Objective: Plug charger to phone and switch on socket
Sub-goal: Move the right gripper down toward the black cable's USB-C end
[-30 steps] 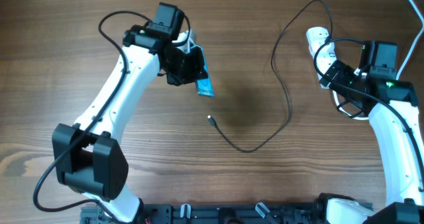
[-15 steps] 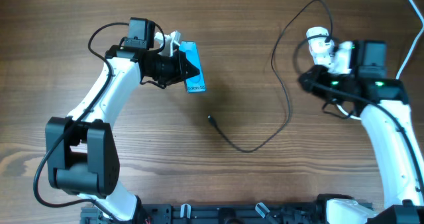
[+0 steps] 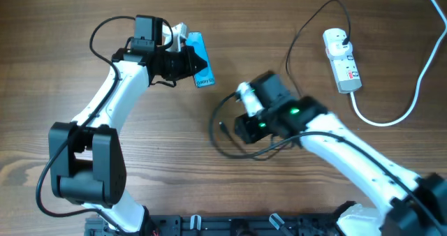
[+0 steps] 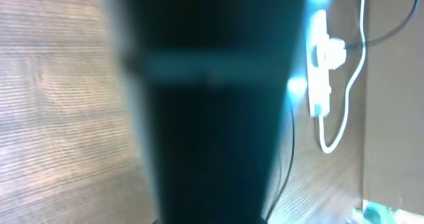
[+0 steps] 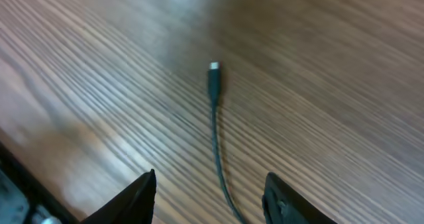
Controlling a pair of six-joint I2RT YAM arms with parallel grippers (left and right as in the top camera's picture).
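- Charger plug (image 5: 213,75) is lying on the bench (image 3: 140,187), its black cable (image 3: 302,96) running to the socket (image 3: 342,51).
- Right jaws are hanging released just above that plug.
- Left jaws are grasping the phone (image 3: 201,60), well apart from the plug.

Matt wood-grain table (image 5: 331,65), blk cable (image 5: 215,128)

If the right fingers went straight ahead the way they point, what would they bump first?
Probably the charger: its thin black cable lies on the table right between the right gripper's open fingers. Depth is hard to judge.
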